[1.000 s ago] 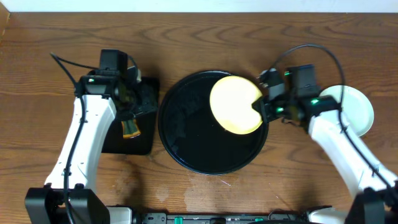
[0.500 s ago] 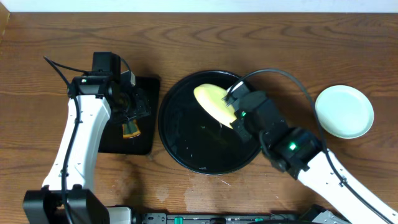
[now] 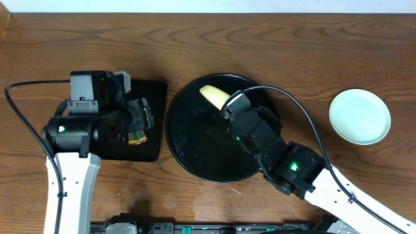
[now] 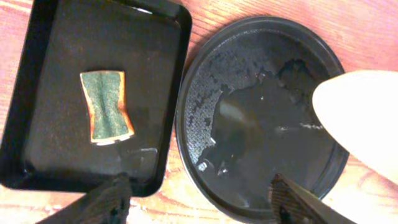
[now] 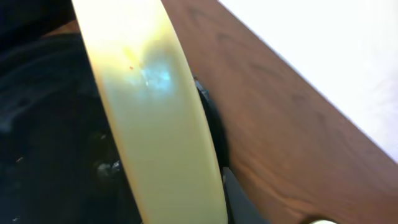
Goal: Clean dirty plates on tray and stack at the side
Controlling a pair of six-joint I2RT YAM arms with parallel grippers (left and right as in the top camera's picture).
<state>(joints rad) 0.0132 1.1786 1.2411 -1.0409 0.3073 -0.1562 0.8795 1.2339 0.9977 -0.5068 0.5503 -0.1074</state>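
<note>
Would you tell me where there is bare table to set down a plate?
Bare wood: the strip behind the round tray and mint plate, and the patch in front of that plate. Crowded: the tray, where the right gripper holds the yellow plate.

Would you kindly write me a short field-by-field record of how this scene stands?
yellow plate: steeply tilted over the round tray, held by the right gripper
right gripper: shut on the yellow plate's rim
left gripper: open, empty, above the rectangular tray
sponge: flat in the rectangular tray
mint plate: alone on the table, right of the round tray
round tray: wet, no plate lying flat in it
</note>
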